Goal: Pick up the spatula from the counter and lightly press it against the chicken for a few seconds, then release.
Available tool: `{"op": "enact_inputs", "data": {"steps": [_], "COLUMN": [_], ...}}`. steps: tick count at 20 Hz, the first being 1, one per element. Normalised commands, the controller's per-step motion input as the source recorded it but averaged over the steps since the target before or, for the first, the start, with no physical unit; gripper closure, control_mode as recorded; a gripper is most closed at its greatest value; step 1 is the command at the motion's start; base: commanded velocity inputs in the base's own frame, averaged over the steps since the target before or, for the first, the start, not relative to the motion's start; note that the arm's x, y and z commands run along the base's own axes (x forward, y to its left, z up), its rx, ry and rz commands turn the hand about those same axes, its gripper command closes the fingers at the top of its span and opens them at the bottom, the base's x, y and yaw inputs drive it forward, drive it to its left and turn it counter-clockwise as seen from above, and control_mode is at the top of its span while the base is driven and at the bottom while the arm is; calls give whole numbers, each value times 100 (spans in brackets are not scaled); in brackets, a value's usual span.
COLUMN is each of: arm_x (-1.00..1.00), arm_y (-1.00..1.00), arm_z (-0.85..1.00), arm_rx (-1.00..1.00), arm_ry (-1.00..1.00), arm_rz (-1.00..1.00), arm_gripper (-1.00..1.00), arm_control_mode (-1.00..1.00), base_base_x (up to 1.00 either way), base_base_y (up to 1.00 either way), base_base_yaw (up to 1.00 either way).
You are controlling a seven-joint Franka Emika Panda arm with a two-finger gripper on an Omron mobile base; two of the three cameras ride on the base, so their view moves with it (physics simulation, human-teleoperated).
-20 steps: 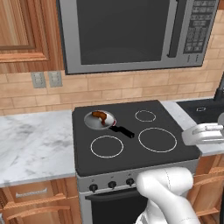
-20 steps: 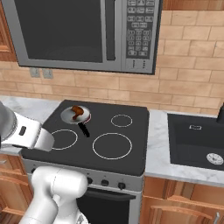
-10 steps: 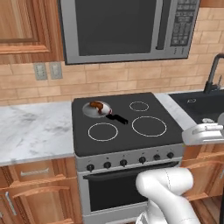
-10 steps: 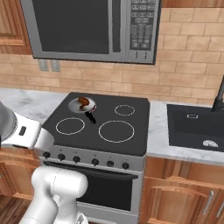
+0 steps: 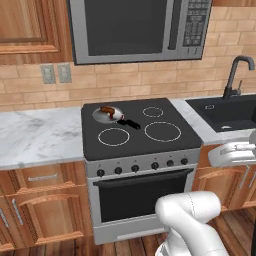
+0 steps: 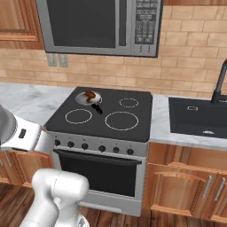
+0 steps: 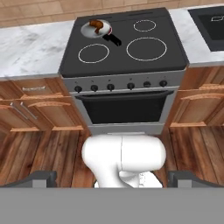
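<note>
A small pan with a black handle sits on the back left burner of the black stove. In it lies the brown chicken. The right base view has the pan and chicken too. From high up and well back, the hand view looks down on the stove, the pan and the chicken. My gripper is open wide, its two dark fingertips far apart with nothing between them.
A marble counter runs left of the stove. A dark sink with a faucet lies to the right. A microwave hangs above. Wooden cabinets and the oven door stand over a wood floor.
The whole picture has shifted: the base has backed away from the stove, so the oven front, cabinets and floor have come into view. The pan and chicken stay in place.
</note>
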Motion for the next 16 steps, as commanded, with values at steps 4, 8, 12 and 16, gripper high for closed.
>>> {"op": "enact_inputs", "data": {"steps": [4, 8, 12, 16], "arm_x": [0, 0, 0, 0], "arm_y": [0, 0, 0, 0], "arm_z": [0, 0, 0, 0], "arm_rx": [0, 0, 0, 0], "arm_ry": [0, 0, 0, 0], "arm_rz": [0, 0, 0, 0], "arm_gripper": [-100, -100, -100, -100], "arm_control_mode": [100, 100, 100, 100], "base_base_x": [-44, -41, -34, -37], "base_base_y": [-1, -2, -5, -6], "base_base_yaw": [0, 0, 0, 0]}}
